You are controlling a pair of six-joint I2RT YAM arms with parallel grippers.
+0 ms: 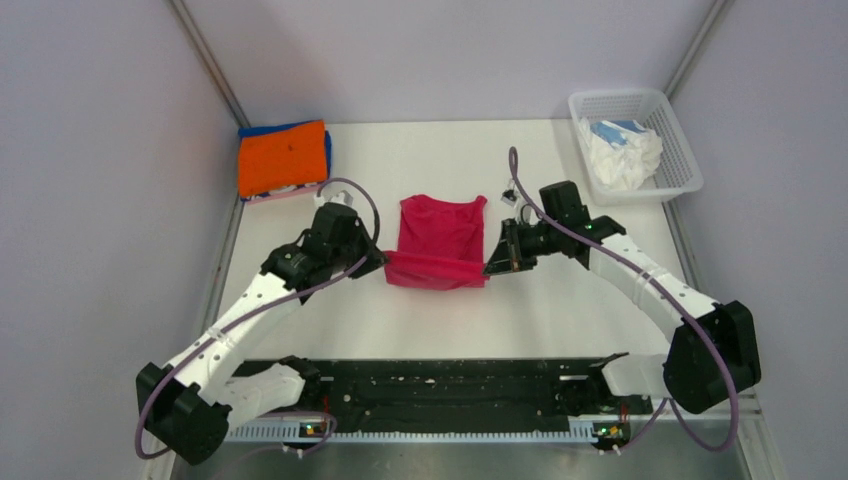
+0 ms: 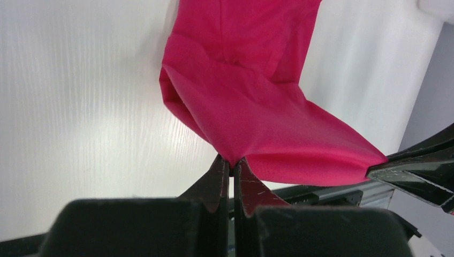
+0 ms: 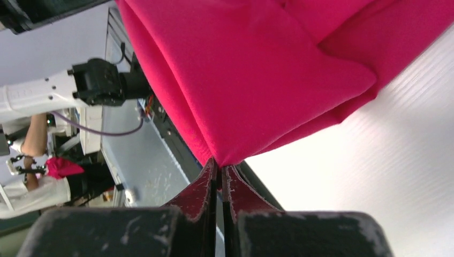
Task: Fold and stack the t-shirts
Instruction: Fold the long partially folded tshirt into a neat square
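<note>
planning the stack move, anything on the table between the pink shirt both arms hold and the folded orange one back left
Nothing visible does. Only bare white table lies between the crimson-pink cloth t-shirt and the folded orange t-shirt; the left end effector, shut on its corner, sits on that side.

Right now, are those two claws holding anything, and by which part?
Both hold the crimson-pink t-shirt. The left gripper pinches one corner of its near edge, the right gripper the opposite corner, stretching that edge between them.
</note>
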